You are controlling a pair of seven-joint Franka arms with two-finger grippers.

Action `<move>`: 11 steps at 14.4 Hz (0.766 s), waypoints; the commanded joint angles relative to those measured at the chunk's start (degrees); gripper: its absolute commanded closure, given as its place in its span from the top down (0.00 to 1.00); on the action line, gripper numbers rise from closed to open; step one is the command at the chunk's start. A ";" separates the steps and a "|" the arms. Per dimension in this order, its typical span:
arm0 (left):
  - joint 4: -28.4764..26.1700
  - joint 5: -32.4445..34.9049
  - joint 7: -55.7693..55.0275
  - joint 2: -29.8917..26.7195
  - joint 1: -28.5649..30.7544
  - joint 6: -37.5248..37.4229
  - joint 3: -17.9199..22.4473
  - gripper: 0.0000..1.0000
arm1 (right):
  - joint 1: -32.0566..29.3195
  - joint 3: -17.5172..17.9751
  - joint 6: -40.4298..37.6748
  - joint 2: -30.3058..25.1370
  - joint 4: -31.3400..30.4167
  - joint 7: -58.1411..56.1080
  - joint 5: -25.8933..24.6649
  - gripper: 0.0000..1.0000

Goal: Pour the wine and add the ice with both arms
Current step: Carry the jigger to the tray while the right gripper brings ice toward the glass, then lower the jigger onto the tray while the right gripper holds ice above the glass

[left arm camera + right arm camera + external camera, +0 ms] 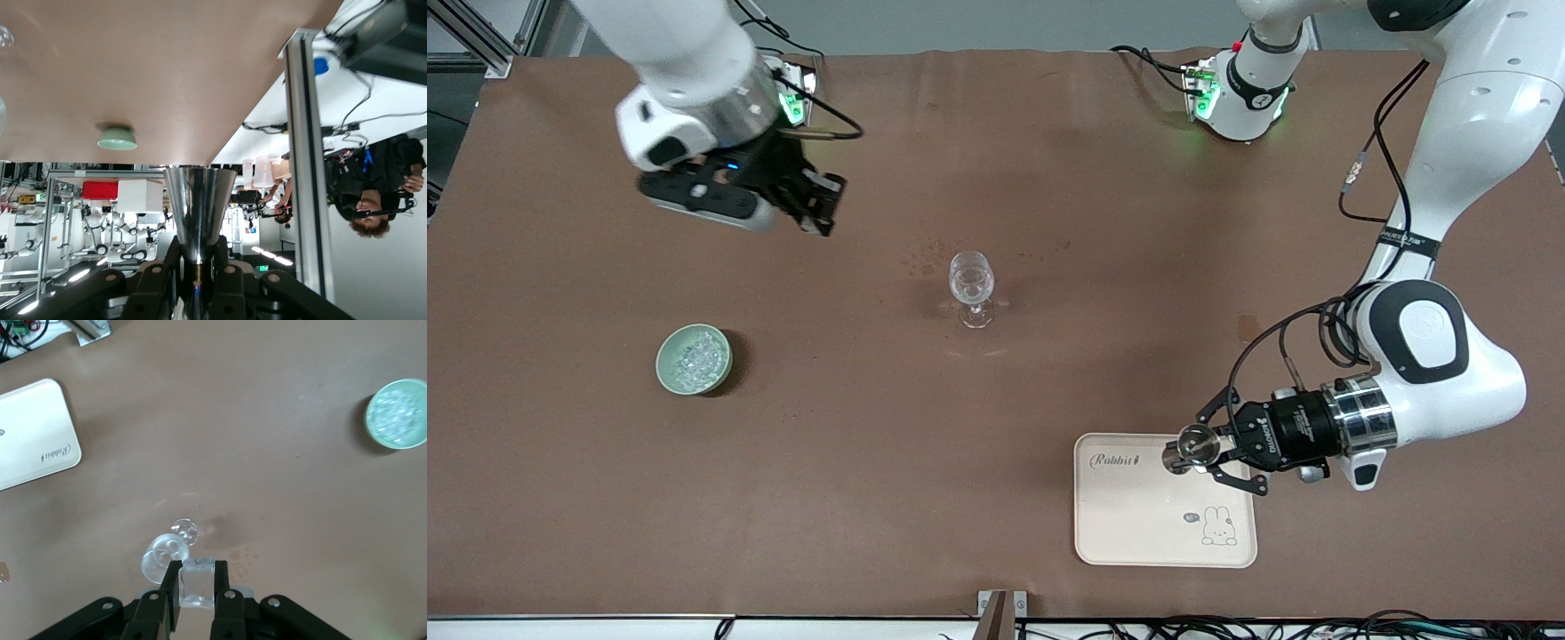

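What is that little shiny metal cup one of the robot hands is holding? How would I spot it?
Find the pale tray with a rabbit drawing, at the edge of the brown table nearest the front camera. Over its corner the left hand is closed on a small silvery jigger. It is the only metal vessel; the stemmed glass is clear and the bowl pale green.

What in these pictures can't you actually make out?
- Wine in the stemmed glass: front view, colourless liquid, level unreadable.
- Inside of the jigger, held by the left gripper over the tray: left wrist view shows only its outside.
- Number of ice pieces in the green bowl: too small to count.
- Right gripper holds an ice cube; the front view hides the cube among the fingers.
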 commanded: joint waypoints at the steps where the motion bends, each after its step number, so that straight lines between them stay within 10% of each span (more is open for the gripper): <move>1: 1.41 -0.70 2.80 2.94 0.34 0.55 0.22 0.00 | 4.57 -0.80 4.49 5.12 0.37 2.43 -0.52 0.01; 11: 4.57 -1.85 6.60 12.78 0.60 9.60 1.28 0.01 | 10.38 -0.89 14.96 11.20 -7.44 6.82 -2.36 0.01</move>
